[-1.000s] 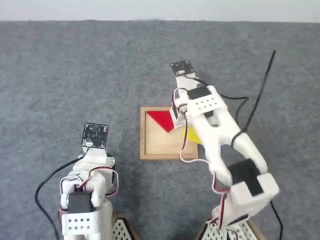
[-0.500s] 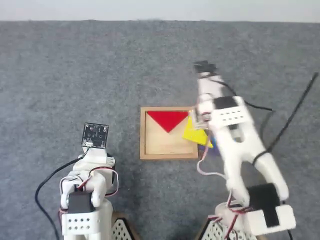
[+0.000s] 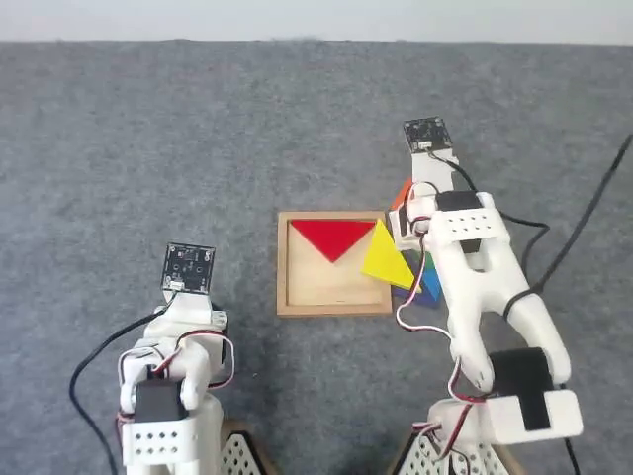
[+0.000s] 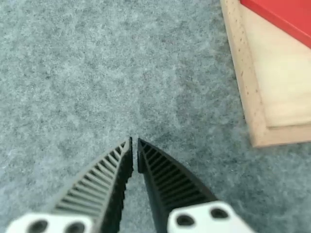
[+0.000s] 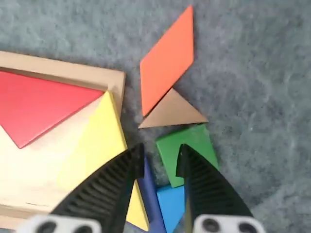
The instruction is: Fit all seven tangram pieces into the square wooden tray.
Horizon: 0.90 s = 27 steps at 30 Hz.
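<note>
The square wooden tray [image 3: 297, 302] holds a red triangle [image 3: 331, 237] in its far part. A yellow triangle [image 3: 386, 259] lies tilted across the tray's right rim, half in and half out. Just right of the tray, my right gripper [image 5: 159, 158] hangs open over the loose pieces, with its tips at the edge of a green square [image 5: 189, 145]. Beside it lie a brown triangle [image 5: 172, 111], an orange parallelogram [image 5: 166, 60], a light blue piece [image 5: 170, 201] and a dark blue piece [image 5: 148, 191]. My left gripper [image 4: 134, 145] is shut and empty over the carpet, left of the tray [image 4: 252, 111].
Grey carpet [image 3: 148, 148] covers the whole table. The right arm [image 3: 475, 277] stands over part of the loose pile. The left arm [image 3: 173, 341] sits folded near the front edge. Open carpet stretches behind and to the left of the tray.
My right arm has swung from over the tray's right side to the loose pieces beside it, uncovering the yellow triangle on the rim. The left arm has kept still.
</note>
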Each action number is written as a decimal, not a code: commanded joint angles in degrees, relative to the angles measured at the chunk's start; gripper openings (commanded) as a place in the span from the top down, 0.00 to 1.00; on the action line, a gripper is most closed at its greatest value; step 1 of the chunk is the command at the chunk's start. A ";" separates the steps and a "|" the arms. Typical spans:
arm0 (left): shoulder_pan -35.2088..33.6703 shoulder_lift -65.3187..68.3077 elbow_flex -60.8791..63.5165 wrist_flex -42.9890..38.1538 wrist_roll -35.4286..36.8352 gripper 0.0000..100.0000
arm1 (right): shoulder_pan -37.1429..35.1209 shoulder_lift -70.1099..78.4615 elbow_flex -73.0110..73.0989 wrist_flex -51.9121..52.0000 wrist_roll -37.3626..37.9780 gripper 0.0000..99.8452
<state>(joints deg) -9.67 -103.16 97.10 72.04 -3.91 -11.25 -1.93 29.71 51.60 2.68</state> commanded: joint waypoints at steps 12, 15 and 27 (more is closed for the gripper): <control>0.35 -0.97 -0.57 0.18 -0.09 0.98 | -7.34 7.25 -1.49 -0.66 1.41 0.88; 0.35 -0.97 -0.57 0.18 -0.09 0.98 | -9.10 7.60 -1.49 -0.66 1.41 0.88; 0.35 -0.97 -0.57 0.18 -0.09 0.98 | -11.65 4.26 -1.76 1.19 1.41 0.88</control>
<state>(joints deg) -9.67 -103.16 97.10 72.04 -3.91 -21.98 5.98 29.71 51.69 3.47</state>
